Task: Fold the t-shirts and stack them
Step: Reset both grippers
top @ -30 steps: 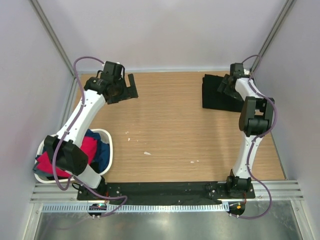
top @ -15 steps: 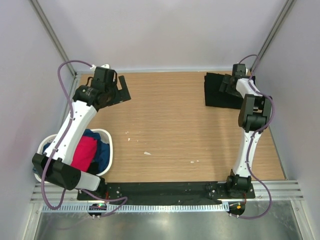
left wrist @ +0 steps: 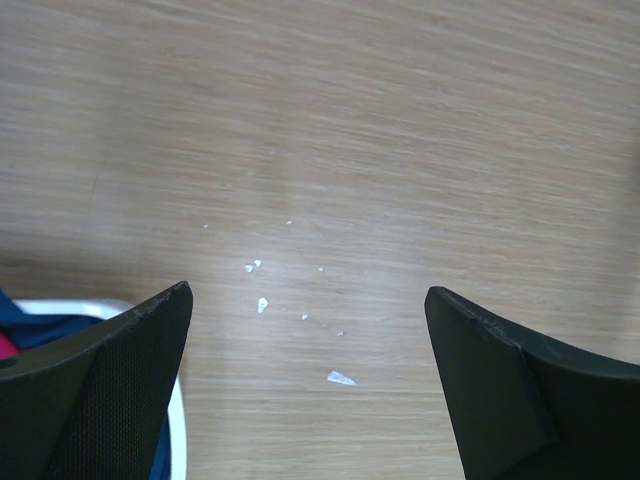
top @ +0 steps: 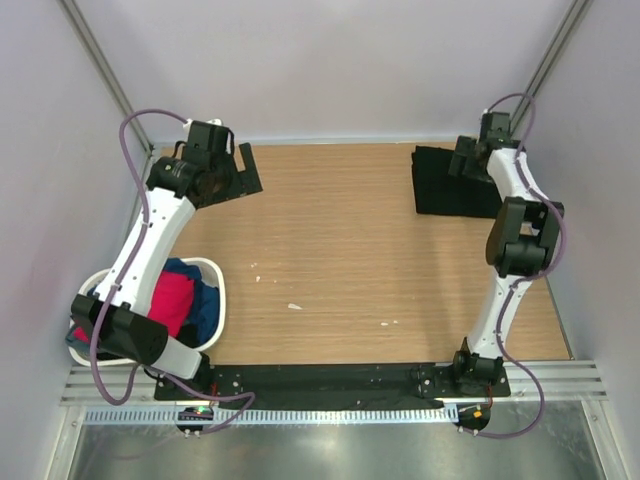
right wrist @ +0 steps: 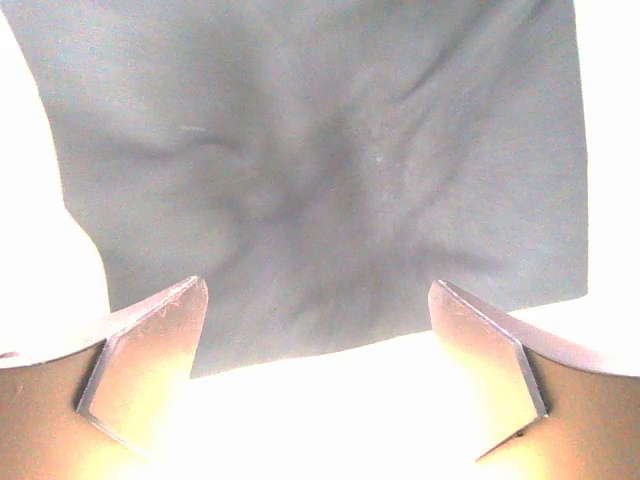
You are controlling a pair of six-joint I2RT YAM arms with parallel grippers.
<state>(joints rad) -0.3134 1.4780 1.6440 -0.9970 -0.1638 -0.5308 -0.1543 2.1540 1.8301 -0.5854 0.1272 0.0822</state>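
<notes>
A folded black t-shirt (top: 445, 185) lies flat at the table's far right; in the right wrist view it fills most of the upper frame as dark wrinkled cloth (right wrist: 320, 170). My right gripper (top: 468, 163) hangs over its far right edge, open and holding nothing (right wrist: 318, 300). A red t-shirt (top: 172, 300) and a blue one (top: 205, 305) are bunched in the white basket (top: 221, 300) at the near left. My left gripper (top: 242, 170) is raised over the far left of the table, open and empty (left wrist: 308, 300), with bare wood between its fingers.
Small white scraps (top: 294, 306) lie on the wooden table (top: 330, 250) near the middle, also seen as flecks (left wrist: 340, 377) in the left wrist view. The basket rim (left wrist: 178, 440) shows at that view's lower left. Grey walls close in on three sides.
The left arm has raised its gripper a little. The right gripper has drawn back towards the far right, off the black t-shirt's middle. Both stayed open.
</notes>
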